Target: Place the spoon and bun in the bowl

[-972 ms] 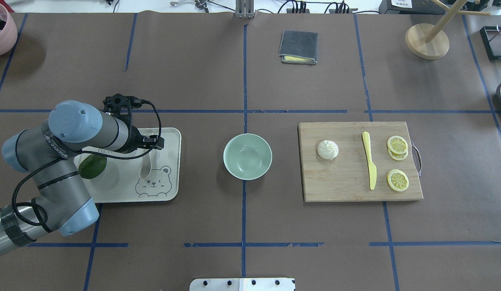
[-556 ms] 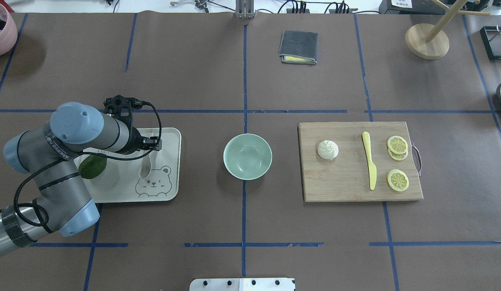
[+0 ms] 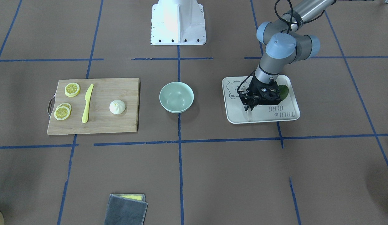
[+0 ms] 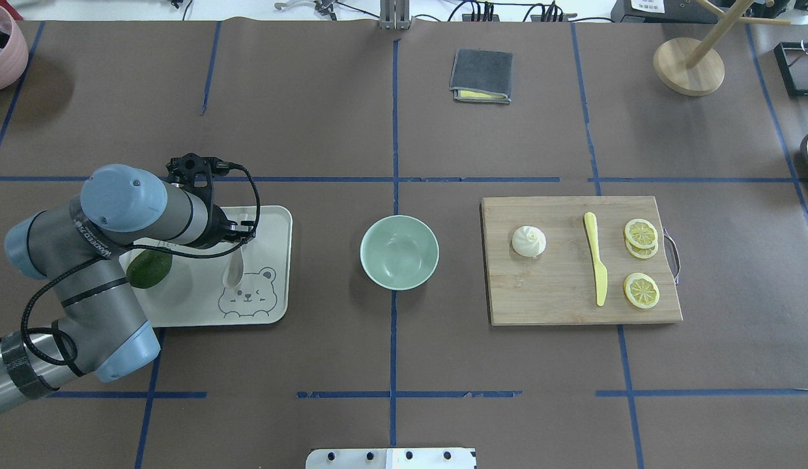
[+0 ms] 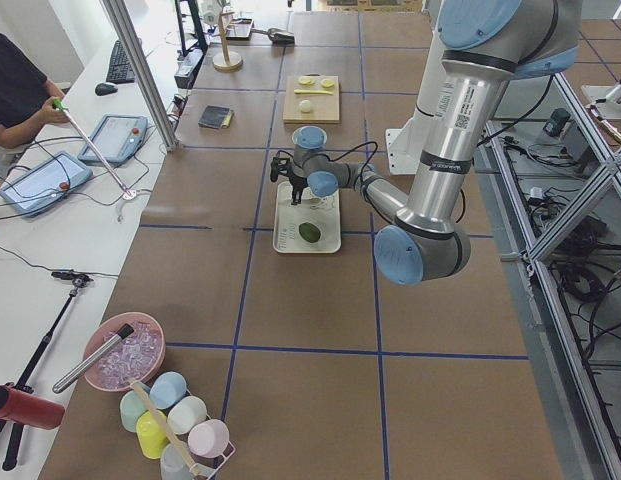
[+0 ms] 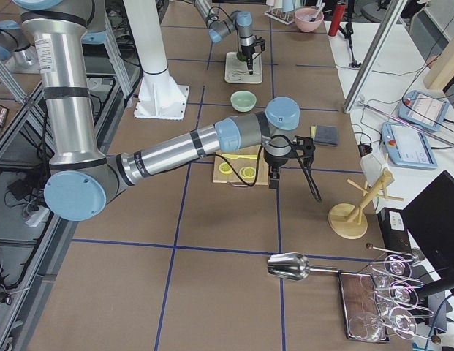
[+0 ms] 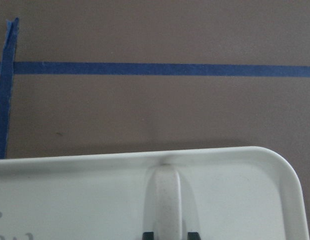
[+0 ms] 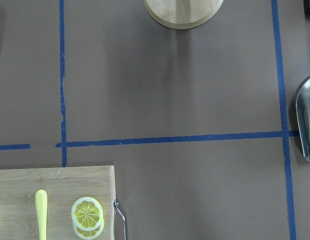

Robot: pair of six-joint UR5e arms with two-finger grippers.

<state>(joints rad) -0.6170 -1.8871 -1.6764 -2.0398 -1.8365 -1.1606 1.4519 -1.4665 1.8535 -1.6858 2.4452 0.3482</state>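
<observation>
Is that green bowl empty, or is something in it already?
Empty: the bowl shows only its bare mint inside from overhead.

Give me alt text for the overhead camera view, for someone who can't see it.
The left gripper clamps the spoon on a cream tray at left. The empty mint bowl sits center; the bun lies on a cutting board at right.

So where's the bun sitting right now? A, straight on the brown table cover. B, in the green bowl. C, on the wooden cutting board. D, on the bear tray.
C: the bun rests on the wooden cutting board, beside the yellow knife; the bowl holds nothing.
</observation>
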